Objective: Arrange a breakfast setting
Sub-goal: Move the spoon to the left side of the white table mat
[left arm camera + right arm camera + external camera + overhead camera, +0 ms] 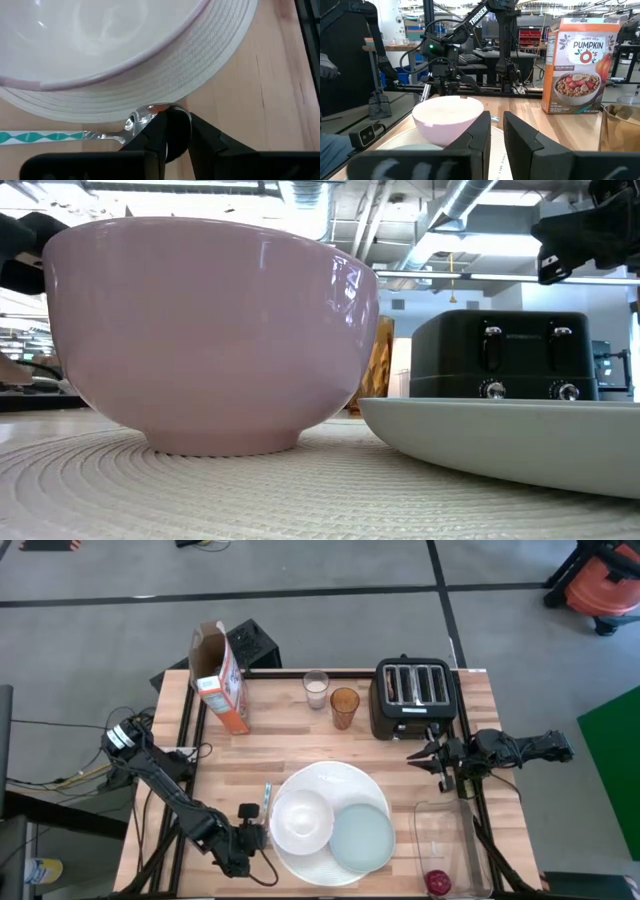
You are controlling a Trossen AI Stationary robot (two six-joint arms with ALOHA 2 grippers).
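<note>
1. High view. Grey floor with dark seams surrounds the wooden table (pixel 300 740). At the back stand the orange-white cereal box (pixel 222 680), milk glass (pixel 316 689), amber glass (pixel 344 706) and a black toaster (pixel 414 695). The large white placemat (pixel 322 778) carries the white bowl (pixel 301 821) and the pale green small plate (pixel 362 837). The teal-handled spoon (pixel 266 796) lies just left of the placemat, long axis running front to back. The left gripper (pixel 250 830) is at the spoon's near end; the right gripper (pixel 425 752) waits well apart, near the toaster. A red fruit (pixel 438 882) sits in a clear container at the front right corner
2. Low view. Bowl (pixel 210 330) and small plate (pixel 500 435) rest on the ribbed placemat; toaster (pixel 515 355) and ceiling ducts behind
3. Left wrist view. The left gripper (pixel 176 131) has its jaws slightly parted astride the spoon (pixel 75 135) bowl end, handle pointing sideways away from them; whether they are pinching it I cannot tell. By my judgement, this arm is the nearer one
4. Right wrist view. The right gripper (pixel 496 131) has its jaws nearly pressed together, holding nothing; bowl (pixel 449 117) and cereal box (pixel 582 65) ahead, workshop beyond
</note>
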